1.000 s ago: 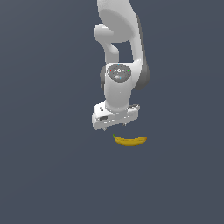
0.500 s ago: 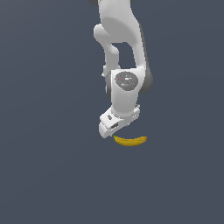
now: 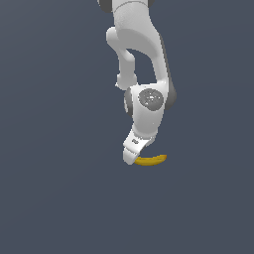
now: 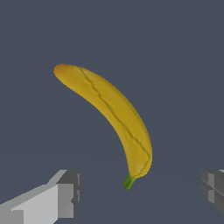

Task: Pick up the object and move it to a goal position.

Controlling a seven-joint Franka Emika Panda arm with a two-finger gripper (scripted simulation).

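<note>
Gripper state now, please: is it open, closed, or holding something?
Gripper: open, holding nothing. Its fingers stand wide apart, and the banana lies untouched, with only its stem end reaching between them.

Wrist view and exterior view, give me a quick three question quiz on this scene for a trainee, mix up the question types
1. True or false: the white gripper is closed on the small curved yellow banana.
2. Multiple choice: in the wrist view, what colour is the banana's stem tip? A) green B) red C) white
3. Fill in: in the exterior view, the banana lies on the dark grey ____, sticking out from behind the gripper toward the exterior view's right.

Key
1. False: the fingers stand apart and the banana is not between them.
2. A
3. floor
</note>
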